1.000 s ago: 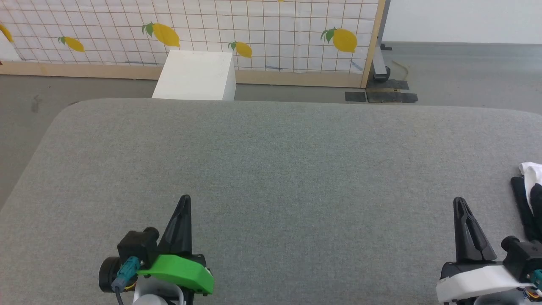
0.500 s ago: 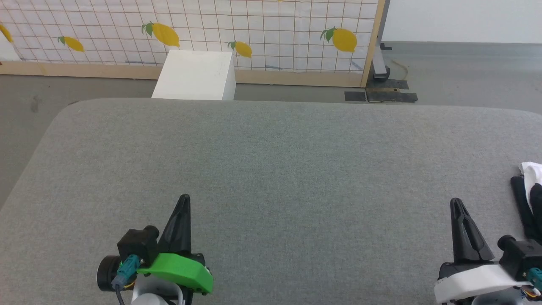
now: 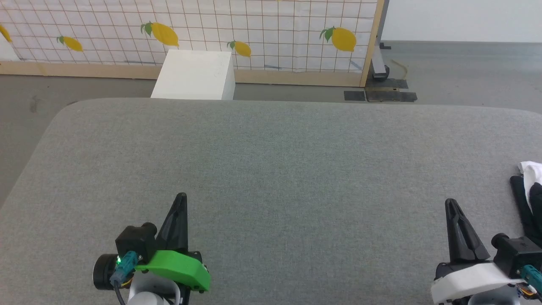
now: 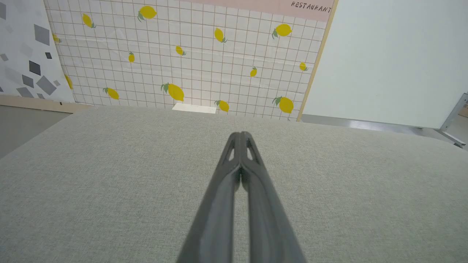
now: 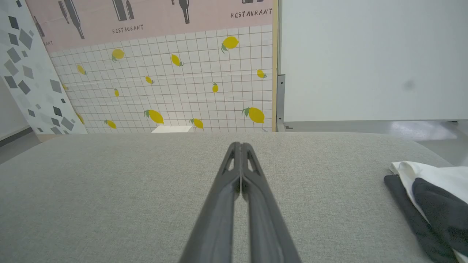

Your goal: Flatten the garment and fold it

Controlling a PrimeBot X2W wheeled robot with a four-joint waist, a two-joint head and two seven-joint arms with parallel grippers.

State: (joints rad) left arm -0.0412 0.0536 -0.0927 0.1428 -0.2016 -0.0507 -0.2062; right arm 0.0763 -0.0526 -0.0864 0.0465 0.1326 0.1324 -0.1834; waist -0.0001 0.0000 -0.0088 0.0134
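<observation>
The left gripper [image 3: 181, 197] and right gripper [image 3: 449, 202] are pointing across the grey pad [image 3: 271, 161], fingers pressed together, empty; the garment [image 3: 532, 174] (bunched) is lying near the right.

Left end effector [image 4: 241, 136] closed, empty, over grey table [image 4: 109, 175].

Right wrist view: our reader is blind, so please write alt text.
The right gripper, fingers shut together, points across a grey fabric table. The garment, white with black sleeves, lies bunched at the view's right edge, apart from the gripper. A lemon-patterned panel stands behind.
</observation>
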